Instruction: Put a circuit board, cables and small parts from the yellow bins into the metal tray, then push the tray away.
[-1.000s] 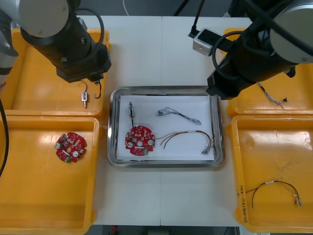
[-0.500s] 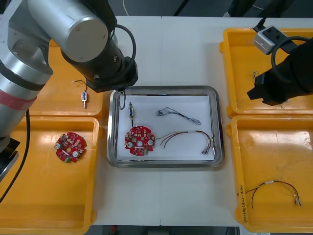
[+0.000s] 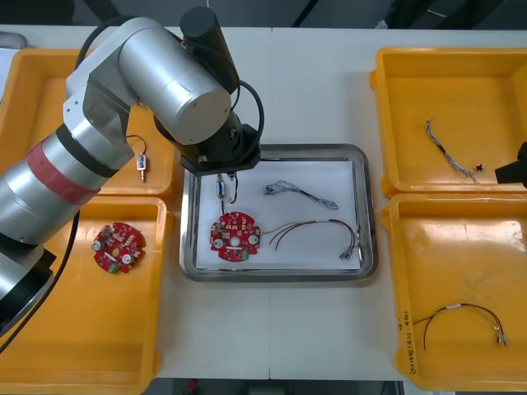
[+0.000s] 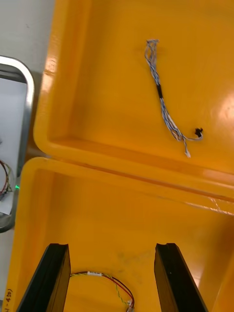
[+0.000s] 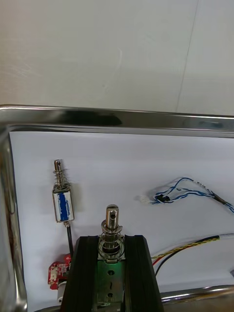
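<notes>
Your left hand (image 5: 112,242) now over tray (image 5: 146,118), swung in from bin (image 3: 25,123), grasping small part (image 5: 112,219); release it next. Right hand (image 4: 112,251) withdrawn, fingers apart.

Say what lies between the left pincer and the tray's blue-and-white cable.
Bare white tray floor, left wrist view; the left pincer grips a small metal part.

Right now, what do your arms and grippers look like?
Left arm: thick silver-grey round links, a red band, a black wrist with looping black cables. Left gripper and right gripper: flat, matte black fingers with squared tips.
</notes>
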### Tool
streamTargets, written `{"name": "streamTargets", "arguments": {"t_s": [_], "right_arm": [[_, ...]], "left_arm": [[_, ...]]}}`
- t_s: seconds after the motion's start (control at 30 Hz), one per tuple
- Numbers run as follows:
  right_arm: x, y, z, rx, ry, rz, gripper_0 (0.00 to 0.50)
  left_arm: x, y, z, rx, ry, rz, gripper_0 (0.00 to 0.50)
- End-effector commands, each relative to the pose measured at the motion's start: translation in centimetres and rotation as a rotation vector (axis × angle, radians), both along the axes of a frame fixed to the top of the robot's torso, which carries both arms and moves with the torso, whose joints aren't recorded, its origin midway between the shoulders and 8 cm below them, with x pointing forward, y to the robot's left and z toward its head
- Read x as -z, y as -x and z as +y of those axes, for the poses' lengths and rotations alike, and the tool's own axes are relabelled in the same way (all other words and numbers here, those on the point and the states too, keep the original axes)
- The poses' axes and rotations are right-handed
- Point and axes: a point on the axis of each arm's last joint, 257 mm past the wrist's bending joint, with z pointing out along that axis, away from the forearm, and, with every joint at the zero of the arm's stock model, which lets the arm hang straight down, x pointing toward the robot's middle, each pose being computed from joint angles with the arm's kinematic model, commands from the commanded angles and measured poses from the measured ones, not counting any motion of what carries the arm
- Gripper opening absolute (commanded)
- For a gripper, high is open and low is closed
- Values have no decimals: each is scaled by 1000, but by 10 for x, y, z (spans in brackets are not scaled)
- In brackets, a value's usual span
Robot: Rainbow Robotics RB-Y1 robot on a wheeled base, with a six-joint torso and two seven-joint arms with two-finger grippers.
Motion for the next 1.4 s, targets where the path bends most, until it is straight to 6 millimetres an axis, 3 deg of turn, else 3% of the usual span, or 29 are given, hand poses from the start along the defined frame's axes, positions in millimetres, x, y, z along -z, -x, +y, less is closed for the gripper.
{"name": "streamTargets", "arguments": {"t_s": [0.03,0.3,0.73,0.77,0.9,0.97,1.17,1.4], "right_arm": [[-6,11,-31,91,28,-14,500],[6,17,-54,199,13,-10,500],[42,29,-65,294,-20,42,500],[45,30,-63,295,-26,48,500],[50,32,-60,295,-31,58,500],[52,32,-61,297,-29,62,500],[57,35,-58,288,-26,77,500],[57,35,-58,282,-24,77,500]], "left_arm": [[6,-1,-19,82,-27,-26,2],[24,-13,-20,67,-29,-36,2],[45,-19,-19,58,-41,-36,20],[46,-18,-20,58,-40,-35,68],[50,-17,-21,59,-43,-36,406],[50,-17,-21,54,-42,-35,500],[49,-17,-22,44,-35,-35,500],[28,-18,-17,19,-22,-46,500]]}}
